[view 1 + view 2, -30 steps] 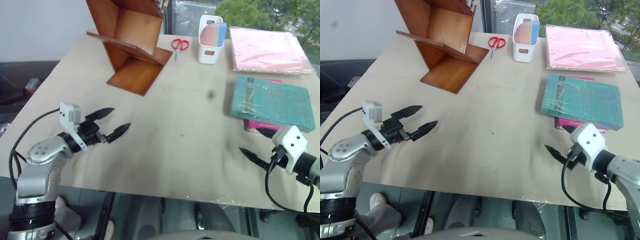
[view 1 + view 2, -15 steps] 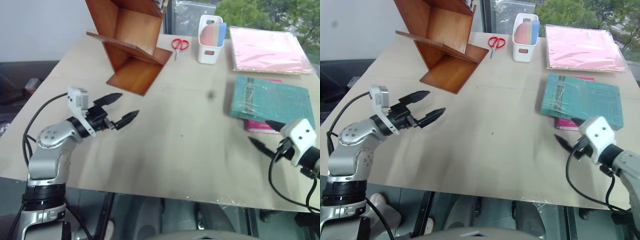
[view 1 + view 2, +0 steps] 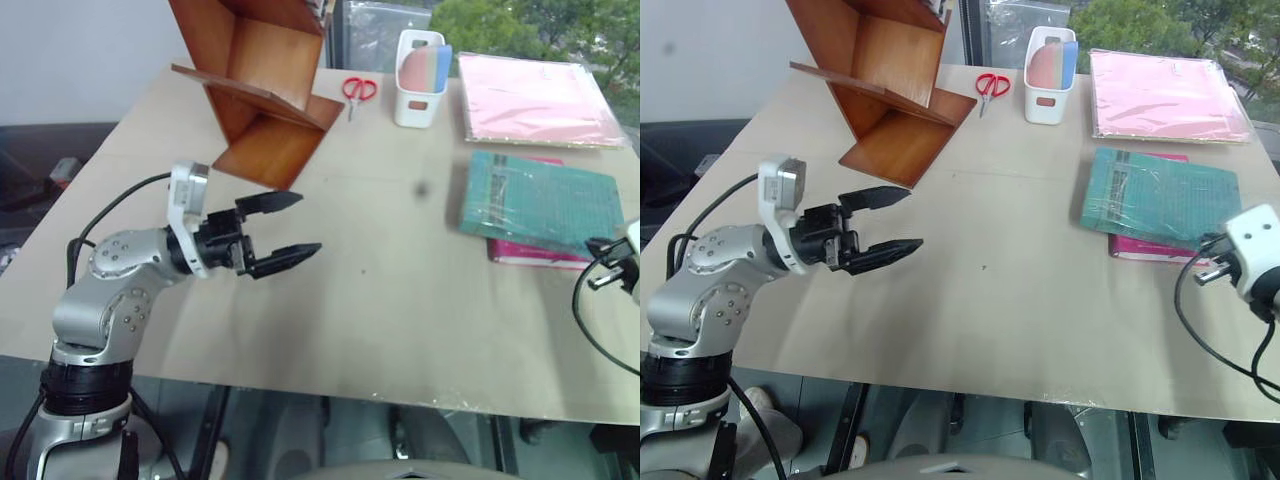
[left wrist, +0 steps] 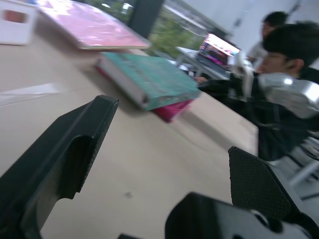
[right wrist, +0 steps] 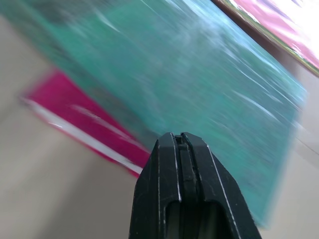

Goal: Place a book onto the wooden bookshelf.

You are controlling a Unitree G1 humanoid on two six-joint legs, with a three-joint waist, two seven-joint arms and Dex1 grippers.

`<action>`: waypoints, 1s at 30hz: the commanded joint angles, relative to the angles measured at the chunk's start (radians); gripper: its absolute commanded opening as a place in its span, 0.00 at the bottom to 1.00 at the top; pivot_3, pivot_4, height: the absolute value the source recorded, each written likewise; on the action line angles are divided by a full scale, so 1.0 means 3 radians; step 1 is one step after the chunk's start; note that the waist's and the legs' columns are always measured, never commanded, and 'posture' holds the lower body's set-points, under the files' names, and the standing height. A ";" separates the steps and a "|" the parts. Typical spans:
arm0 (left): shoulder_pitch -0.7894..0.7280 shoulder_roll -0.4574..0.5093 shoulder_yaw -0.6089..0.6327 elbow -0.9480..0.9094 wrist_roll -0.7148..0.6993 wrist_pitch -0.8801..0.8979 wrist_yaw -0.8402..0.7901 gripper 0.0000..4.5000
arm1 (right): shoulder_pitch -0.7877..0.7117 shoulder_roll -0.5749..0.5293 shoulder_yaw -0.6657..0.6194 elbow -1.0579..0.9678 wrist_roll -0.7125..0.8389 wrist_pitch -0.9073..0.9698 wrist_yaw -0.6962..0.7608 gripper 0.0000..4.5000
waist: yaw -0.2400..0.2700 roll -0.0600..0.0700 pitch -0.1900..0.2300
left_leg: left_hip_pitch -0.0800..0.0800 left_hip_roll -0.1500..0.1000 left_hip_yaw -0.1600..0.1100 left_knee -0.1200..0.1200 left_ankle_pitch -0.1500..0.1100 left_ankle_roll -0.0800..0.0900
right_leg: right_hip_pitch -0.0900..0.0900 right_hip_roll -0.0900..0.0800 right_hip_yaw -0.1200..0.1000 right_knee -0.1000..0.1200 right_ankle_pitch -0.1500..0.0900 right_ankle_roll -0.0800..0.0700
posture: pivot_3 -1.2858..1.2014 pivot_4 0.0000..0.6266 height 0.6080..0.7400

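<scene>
The book (image 3: 540,203), teal-green with a faint grid, lies flat at the table's right on top of a magenta book (image 3: 528,254). The wooden bookshelf (image 3: 262,92) of tilted reddish-brown boards stands at the far left. My left gripper (image 3: 308,222) hovers open and empty over the table's left-middle, pointing toward the books. In the left wrist view the book (image 4: 149,78) lies ahead between the spread fingers (image 4: 75,144). My right gripper (image 5: 180,137) is shut and empty, at the near edge of the book (image 5: 209,74); whether it touches is unclear.
A wide pale-pink folder (image 3: 538,98) lies at the far right. A white holder (image 3: 420,66) and red scissors (image 3: 360,89) sit at the back between shelf and folder. People (image 4: 284,50) sit beyond the table's right side. The tan tabletop (image 3: 400,270) stretches between my grippers.
My left gripper swung right and upward over the table, turning toward the books. My right gripper moved right along the books' near edge and its fingers went from open to shut.
</scene>
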 commanded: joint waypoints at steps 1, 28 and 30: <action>-0.0077 0.0115 -0.0020 -0.0252 -0.0170 0.0075 -0.0183 1.00 | -0.0067 -0.0152 -0.0226 0.0170 -0.0078 -0.0104 0.0041 0.01 | -0.0002 0.0000 0.0000 | 0.0000 0.0000 0.0000 0.0000 0.0000 0.0000 | 0.0000 0.0000 0.0000 -0.0001 0.0000 0.0000 | 0.52 0.24 1.00; -0.0055 0.0013 -0.0086 -0.0119 0.0048 -0.0045 -0.0065 1.00 | -0.0148 -0.0068 0.0189 0.0473 -0.0209 -0.0044 0.0139 0.01 | -0.0006 0.0006 -0.0002 | 0.0003 0.0000 0.0003 0.0001 0.0000 0.0001 | 0.0001 0.0001 0.0004 0.0001 0.0000 0.0000 | 0.52 0.24 1.00; -0.0068 0.0003 -0.0110 -0.0103 0.0056 -0.0042 -0.0061 1.00 | -0.0159 -0.0044 0.0217 0.0416 -0.0202 -0.0003 0.0125 0.01 | -0.0005 0.0006 -0.0002 | 0.0003 0.0000 0.0003 0.0001 0.0000 0.0001 | 0.0001 0.0001 0.0004 0.0001 0.0000 0.0000 | 0.52 0.24 1.00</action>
